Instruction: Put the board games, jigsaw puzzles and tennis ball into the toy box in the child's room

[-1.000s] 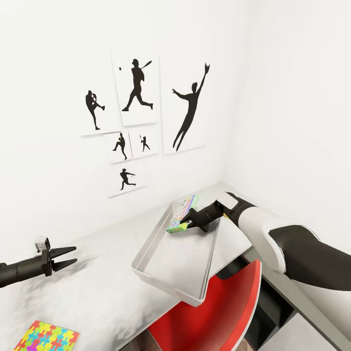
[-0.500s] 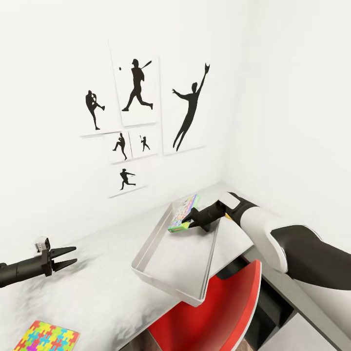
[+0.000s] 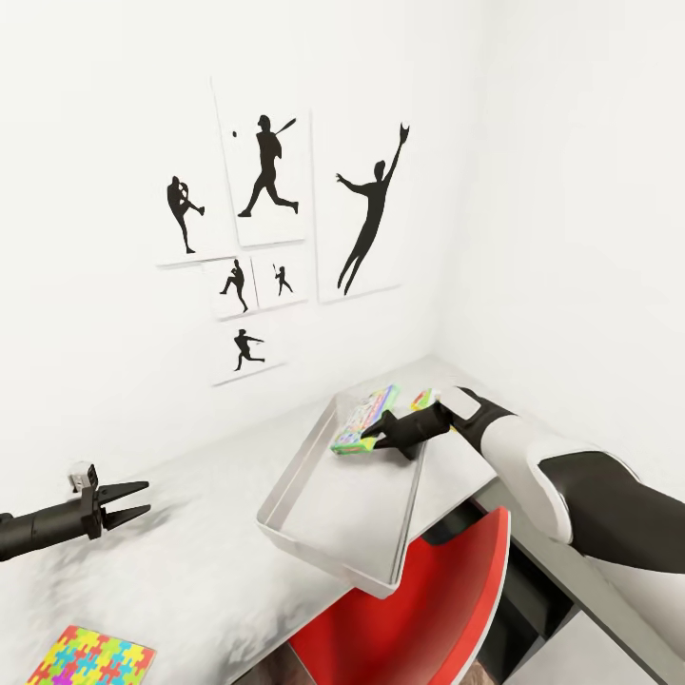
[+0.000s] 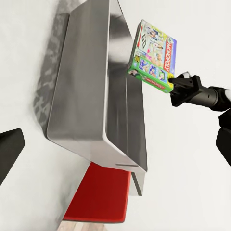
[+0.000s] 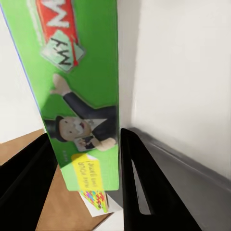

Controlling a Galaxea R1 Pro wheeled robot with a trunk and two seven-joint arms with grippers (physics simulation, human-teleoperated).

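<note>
The toy box (image 3: 328,528), a light grey open bin, sits on the pale table (image 3: 190,561). My right gripper (image 3: 377,440) is shut on a green board game (image 3: 362,419) with cartoon art. It holds the game tilted on edge over the bin's far corner. The left wrist view shows the same board game (image 4: 154,55) pinched by the right gripper (image 4: 174,87) above the toy box (image 4: 91,96). In the right wrist view the board game (image 5: 77,86) stands between the black fingers (image 5: 144,187). My left gripper (image 3: 128,502) hovers open over the table, left of the bin. A jigsaw puzzle (image 3: 90,658) lies near the table's front edge.
A red chair (image 3: 419,609) stands under the table just in front of the bin, and it is also in view as the red chair (image 4: 98,202). Black sports-silhouette pictures (image 3: 271,219) hang on the white wall behind. A small colourful object (image 3: 421,400) peeks out behind my right wrist.
My right arm has swung slightly to the right and rotated, carrying the board game a little rightward over the bin's far corner. The left arm has stayed still.
</note>
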